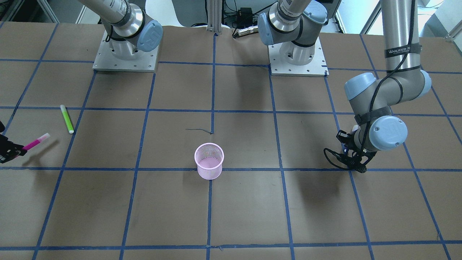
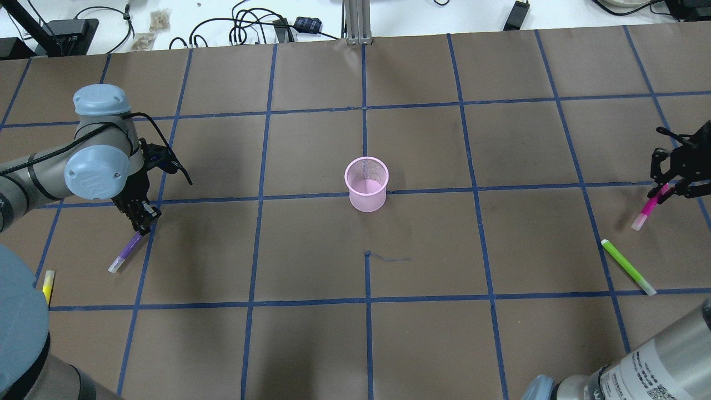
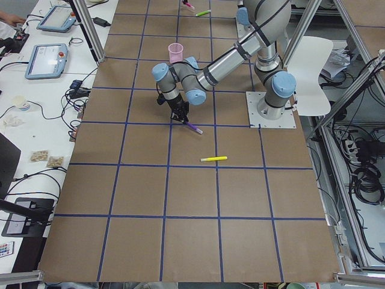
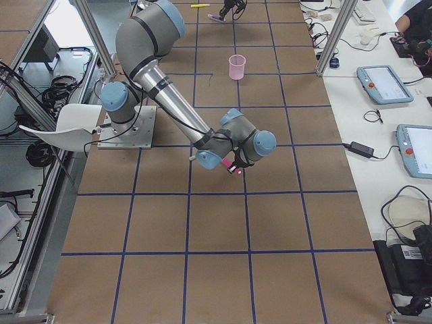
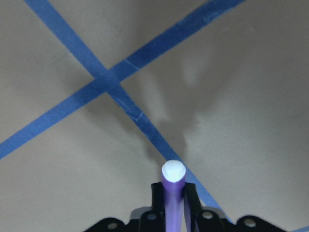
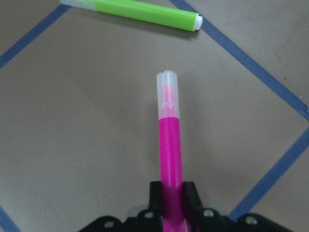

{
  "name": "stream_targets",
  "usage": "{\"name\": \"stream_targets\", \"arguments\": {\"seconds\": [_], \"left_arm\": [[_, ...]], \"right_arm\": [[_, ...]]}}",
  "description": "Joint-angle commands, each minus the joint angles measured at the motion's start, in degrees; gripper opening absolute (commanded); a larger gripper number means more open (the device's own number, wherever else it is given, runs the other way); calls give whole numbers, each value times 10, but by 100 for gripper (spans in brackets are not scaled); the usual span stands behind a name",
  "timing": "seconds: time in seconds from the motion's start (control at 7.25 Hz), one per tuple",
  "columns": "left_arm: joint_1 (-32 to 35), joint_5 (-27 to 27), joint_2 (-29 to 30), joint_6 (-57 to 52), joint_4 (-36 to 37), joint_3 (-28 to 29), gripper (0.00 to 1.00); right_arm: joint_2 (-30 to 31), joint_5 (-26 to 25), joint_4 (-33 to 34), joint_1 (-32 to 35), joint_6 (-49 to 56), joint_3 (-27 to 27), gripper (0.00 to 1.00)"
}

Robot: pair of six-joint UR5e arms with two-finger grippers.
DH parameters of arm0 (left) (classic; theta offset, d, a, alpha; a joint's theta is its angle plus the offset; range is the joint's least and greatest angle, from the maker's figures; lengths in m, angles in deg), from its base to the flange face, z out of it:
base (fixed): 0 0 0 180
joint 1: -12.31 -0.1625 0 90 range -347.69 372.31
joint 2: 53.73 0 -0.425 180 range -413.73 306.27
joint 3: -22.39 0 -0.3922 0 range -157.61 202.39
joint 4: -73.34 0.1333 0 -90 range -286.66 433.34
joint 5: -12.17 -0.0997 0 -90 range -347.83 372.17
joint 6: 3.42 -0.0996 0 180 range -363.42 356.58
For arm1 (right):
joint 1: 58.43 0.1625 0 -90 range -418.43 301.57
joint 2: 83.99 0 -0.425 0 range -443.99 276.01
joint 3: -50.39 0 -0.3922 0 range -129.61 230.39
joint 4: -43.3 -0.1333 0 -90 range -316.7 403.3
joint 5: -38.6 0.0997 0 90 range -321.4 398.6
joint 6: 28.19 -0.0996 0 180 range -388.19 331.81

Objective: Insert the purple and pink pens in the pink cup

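Note:
The pink mesh cup [image 2: 366,184] stands upright near the table's middle, and also shows in the front view [image 1: 209,160]. My left gripper [image 2: 139,218] is shut on the purple pen [image 2: 125,253], which slants down from it close over the table. In the left wrist view the purple pen [image 5: 173,193] sticks out between the fingers. My right gripper [image 2: 669,182] is shut on the pink pen [image 2: 647,208] near the table's right edge. The pink pen also shows in the front view [image 1: 36,142] and in the right wrist view [image 6: 170,145]. Both grippers are far from the cup.
A green pen [image 2: 627,266] lies on the table just in front of the pink pen, and shows in the right wrist view [image 6: 140,12]. A yellow pen [image 2: 48,283] lies near my left arm's base. Blue tape lines grid the brown table.

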Motion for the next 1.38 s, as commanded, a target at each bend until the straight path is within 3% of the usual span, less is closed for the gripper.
{"name": "stream_targets", "arguments": {"seconds": [0.0,0.28,0.41,0.83,1.1,1.24], "left_arm": [[3,11,-7,-3,1,12,0],[8,38,-11,0,-9,41,0],[8,41,-16,0,-8,43,0],[5,75,-38,-1,-8,54,0],[8,77,-49,5,-6,58,0],[8,106,-59,6,-1,59,0]], "right_arm": [[69,9,-33,0,-102,16,0],[154,54,-108,7,-248,14,0],[186,56,-122,47,-319,14,0],[235,45,-113,250,-622,18,0],[229,42,-69,358,-789,21,0],[214,19,-51,417,-869,22,0]]}}
